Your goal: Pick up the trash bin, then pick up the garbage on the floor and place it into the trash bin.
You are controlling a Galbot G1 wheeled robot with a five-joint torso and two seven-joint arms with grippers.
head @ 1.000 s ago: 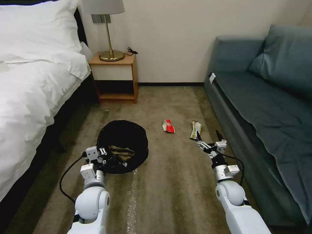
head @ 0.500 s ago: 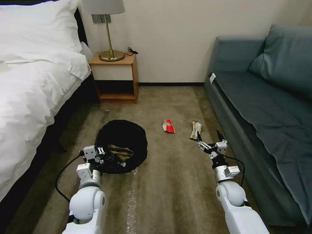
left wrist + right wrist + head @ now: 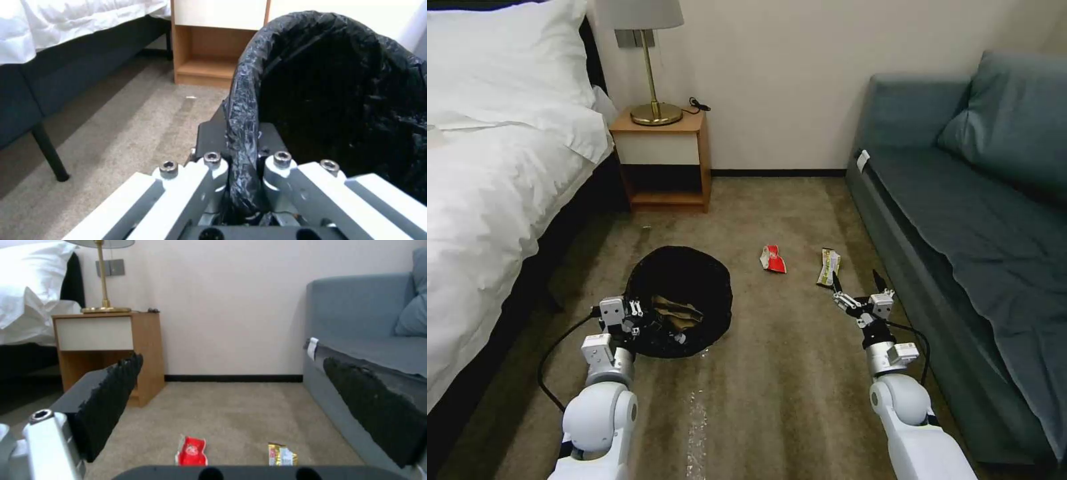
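With the left gripper pinching the rim of the round bin lined with crinkled black plastic, crumpled brown paper already inside, the right gripper, fingers spread, is hovering near the red-white wrapper and green-yellow wrapper lying on the beige carpet.
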